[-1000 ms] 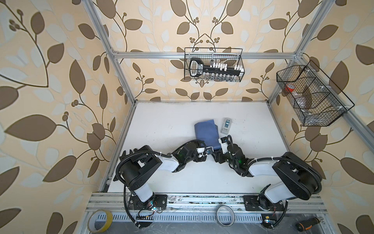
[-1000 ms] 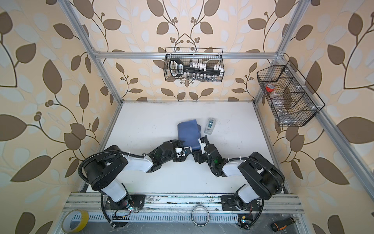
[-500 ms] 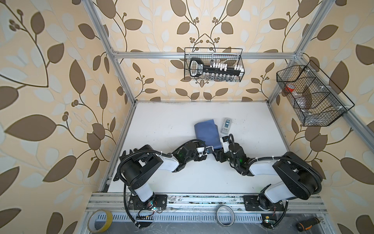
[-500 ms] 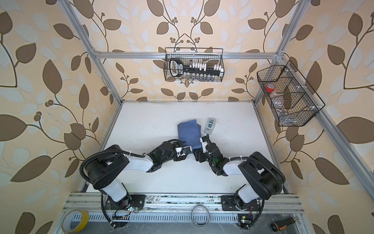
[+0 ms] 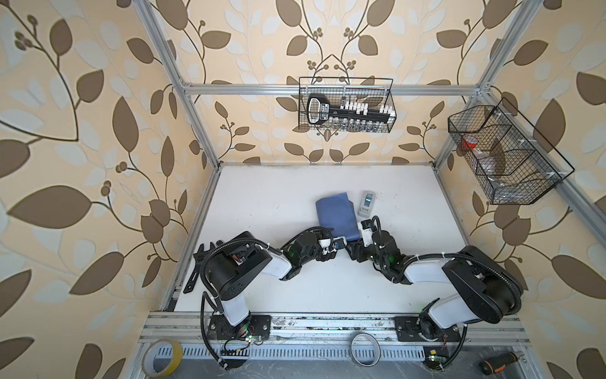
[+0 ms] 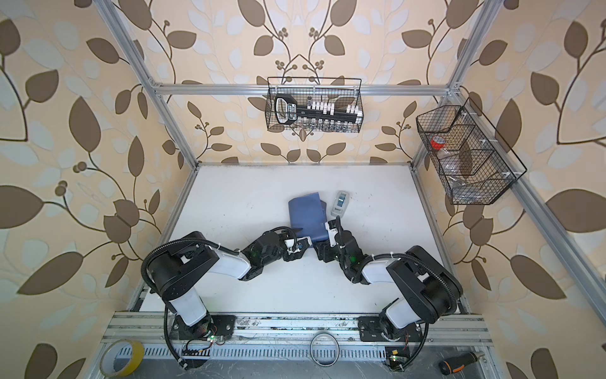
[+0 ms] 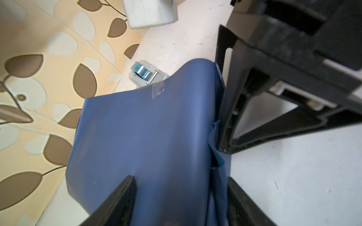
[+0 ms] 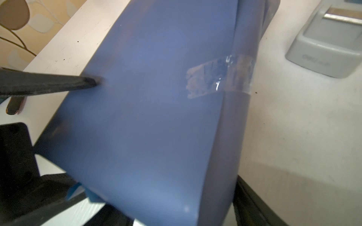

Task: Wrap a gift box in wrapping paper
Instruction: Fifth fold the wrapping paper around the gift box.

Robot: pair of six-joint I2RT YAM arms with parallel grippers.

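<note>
**Step in hand — end folds**

Both top views: wrapping paper (image 5: 336, 213) tubed mid-table, left of tape dispenser (image 5: 366, 203); gift box inside, unseen.
Left wrist: left gripper (image 7: 180, 179) jaws spread astride near end.
Right wrist: seam (image 8: 233, 78) taped; right gripper (image 8: 156, 182) likewise — clamping undeterminable.
Next, likely: flatten near flaps, tape.

Top views overhead; wrist views close, sharing wrapping paper (image 7: 137, 137).

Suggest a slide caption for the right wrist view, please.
Blue wrapping paper, its seam held by clear tape, beside a grey tape dispenser on the white table.
</note>
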